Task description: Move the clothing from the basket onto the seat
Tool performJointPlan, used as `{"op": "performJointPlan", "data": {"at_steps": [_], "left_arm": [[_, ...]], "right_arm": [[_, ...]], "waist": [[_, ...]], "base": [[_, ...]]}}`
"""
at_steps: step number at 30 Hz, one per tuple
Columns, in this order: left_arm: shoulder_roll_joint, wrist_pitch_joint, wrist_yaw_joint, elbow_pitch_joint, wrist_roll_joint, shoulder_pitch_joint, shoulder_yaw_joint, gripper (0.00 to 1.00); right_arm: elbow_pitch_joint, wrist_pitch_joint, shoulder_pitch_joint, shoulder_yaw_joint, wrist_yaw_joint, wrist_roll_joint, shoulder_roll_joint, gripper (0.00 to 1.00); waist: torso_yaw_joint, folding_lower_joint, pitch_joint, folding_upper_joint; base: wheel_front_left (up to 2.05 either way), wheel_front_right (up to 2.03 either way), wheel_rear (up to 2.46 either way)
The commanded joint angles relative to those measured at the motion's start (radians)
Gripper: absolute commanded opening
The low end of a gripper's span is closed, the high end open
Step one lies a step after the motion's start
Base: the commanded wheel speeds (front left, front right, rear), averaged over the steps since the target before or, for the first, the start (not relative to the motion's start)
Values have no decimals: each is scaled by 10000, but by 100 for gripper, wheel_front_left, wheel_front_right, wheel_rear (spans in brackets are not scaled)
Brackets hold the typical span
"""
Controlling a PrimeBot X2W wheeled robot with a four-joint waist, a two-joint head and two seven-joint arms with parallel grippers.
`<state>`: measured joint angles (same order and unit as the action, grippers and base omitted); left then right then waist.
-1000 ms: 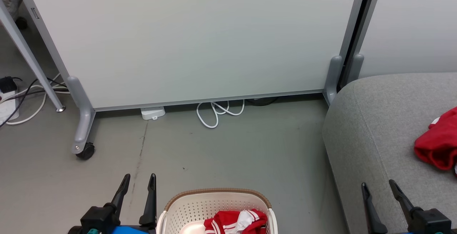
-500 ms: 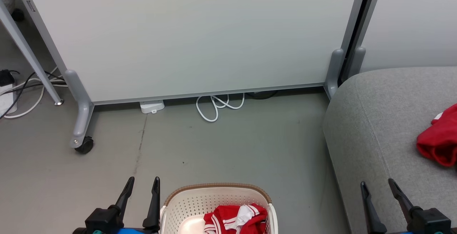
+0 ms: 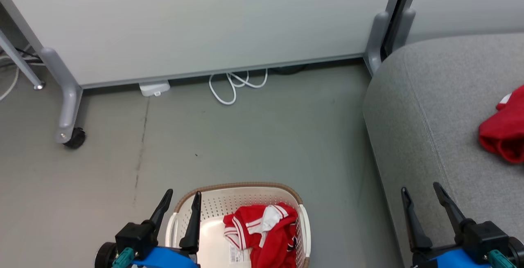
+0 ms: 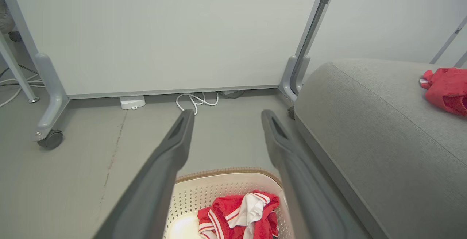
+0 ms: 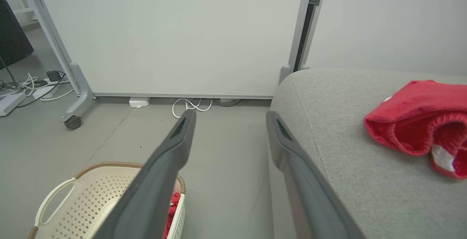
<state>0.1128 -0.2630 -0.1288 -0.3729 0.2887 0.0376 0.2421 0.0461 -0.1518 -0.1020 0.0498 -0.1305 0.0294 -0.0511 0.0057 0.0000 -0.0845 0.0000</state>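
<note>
From the head view, the basket [image 3: 241, 185] stands on the grey floor [image 3: 245, 137] at the bottom middle. The striped jersey [image 3: 262, 229] lies crumpled inside it, toward its right side. The left tool [image 3: 184, 192] hangs over the basket's left rim, its two fingers apart and empty. The right tool [image 3: 420, 187] hovers over the near edge of the seat [image 3: 430, 108], fingers likewise spread, holding nothing. The plain red garment [image 3: 503, 131] lies on the seat at the right border. A white cable [image 3: 229, 88] loops on the floor under a pale panel [image 3: 204, 22].

In the left wrist view, the left tool [image 4: 227, 114] points at the floor beyond the basket [image 4: 230, 170], fingers wide. The striped jersey [image 4: 237, 213] shows between them, and the plain red garment [image 4: 447, 89] lies far off on the seat [image 4: 365, 122].

In the right wrist view, the right tool [image 5: 230, 114] is spread above the gap between the basket [image 5: 109, 165] and the seat [image 5: 328, 122]. The plain red garment [image 5: 416, 115] lies bunched on the cushion.
</note>
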Motion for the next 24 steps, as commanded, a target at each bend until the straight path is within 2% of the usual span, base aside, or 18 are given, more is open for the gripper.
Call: {"op": "performJointPlan", "data": {"at_steps": [1,14,24], "left_arm": [[19,-28,-21,-51,24,238,37,100],[334,-28,-22,-1696,284,2771,1259,100],[658,-28,-20,-4232,875,4913,2247,100]], "right_arm": [[-54,-64,223,-59,-5,-17,13,100],[-358,-656,2013,-961,-5,-1,13,100],[-372,-1002,2987,-1538,-5,310,15,100]], "waist": [[-341,0,-736,0],[-1655,0,-4028,0],[-2343,0,-6016,0]], "base": [[0,0,0],[0,0,0],[0,0,0]]}}
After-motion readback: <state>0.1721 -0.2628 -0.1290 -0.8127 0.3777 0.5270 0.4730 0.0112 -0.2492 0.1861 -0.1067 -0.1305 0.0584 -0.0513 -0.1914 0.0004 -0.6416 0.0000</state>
